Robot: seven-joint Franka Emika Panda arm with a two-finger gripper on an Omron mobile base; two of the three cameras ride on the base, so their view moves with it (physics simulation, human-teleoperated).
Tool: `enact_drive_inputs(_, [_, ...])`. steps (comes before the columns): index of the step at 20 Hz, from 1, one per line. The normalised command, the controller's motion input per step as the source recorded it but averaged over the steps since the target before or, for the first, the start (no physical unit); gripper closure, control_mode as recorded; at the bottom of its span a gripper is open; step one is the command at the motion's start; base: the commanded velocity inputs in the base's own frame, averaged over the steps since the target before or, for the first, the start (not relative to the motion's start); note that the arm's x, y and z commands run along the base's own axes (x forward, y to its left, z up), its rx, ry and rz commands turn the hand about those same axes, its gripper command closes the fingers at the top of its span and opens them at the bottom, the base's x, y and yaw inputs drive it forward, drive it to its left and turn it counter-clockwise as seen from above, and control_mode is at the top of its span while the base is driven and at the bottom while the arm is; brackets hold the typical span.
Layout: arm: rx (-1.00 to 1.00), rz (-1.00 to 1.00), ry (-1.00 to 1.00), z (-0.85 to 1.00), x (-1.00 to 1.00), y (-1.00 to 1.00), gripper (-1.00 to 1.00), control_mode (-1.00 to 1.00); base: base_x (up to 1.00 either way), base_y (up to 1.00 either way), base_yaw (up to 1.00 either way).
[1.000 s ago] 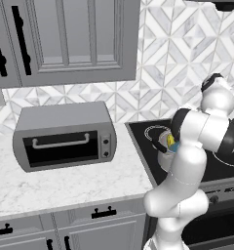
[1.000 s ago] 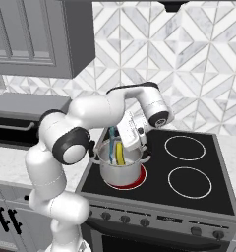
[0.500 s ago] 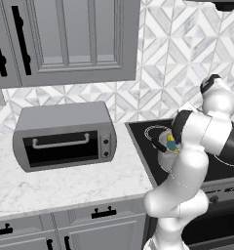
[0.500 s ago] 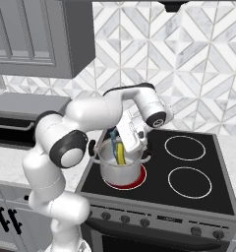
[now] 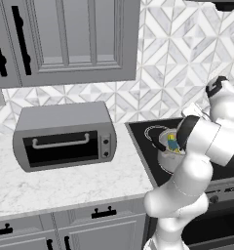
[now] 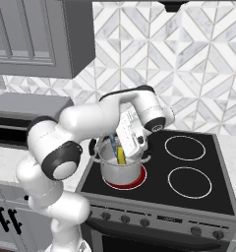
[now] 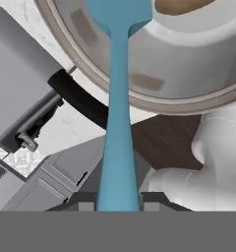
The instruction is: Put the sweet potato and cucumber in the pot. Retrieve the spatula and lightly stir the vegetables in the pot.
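one spatula, one pot, one cucumber.

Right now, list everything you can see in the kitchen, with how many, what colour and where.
pot: one, steel, on the stove's front left burner, which glows red.
cucumber: one, yellow-green, standing inside the pot.
sweet potato: one, orange-brown, inside the pot, partly seen in the hand view.
spatula: one, light blue, head down in the pot, handle in the gripper.
stove: one, black glass top, right of the counter.
toaster oven: one, grey, on the counter left of the stove.
counter: one, white marble, beside the stove.
cabinets: grey, above and below the counter.
gripper: one, shut on the spatula handle, above the pot.
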Motion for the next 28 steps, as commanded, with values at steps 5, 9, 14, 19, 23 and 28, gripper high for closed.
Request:
enact_drive_inputs(5, [0.00, -0.12, -0.06, 0.18, -0.91, -0.05, 1.00, -1.00, 0.00, 0.00, 0.00])
enact_drive_inputs(9, [0.00, -0.18, -0.04, 0.32, -0.85, -0.17, 1.00, -1.00, 0.00, 0.00, 0.00])
enact_drive_inputs(14, [0.00, -0.12, -0.02, 0.22, -0.03, -0.03, 1.00, -1.00, 0.00, 0.00, 0.00])
enact_drive_inputs(19, [0.00, -0.01, 0.00, 0.00, 0.30, 0.00, 1.00, -1.00, 0.00, 0.00, 0.00])
enact_drive_inputs(23, [0.00, 0.00, 0.00, -0.13, 0.44, 0.00, 1.00, -1.00, 0.00, 0.00, 0.00])
enact_drive_inputs(28, [0.00, 0.00, 0.01, -0.40, 0.40, 0.00, 1.00, -1.00, 0.00, 0.00, 0.00])
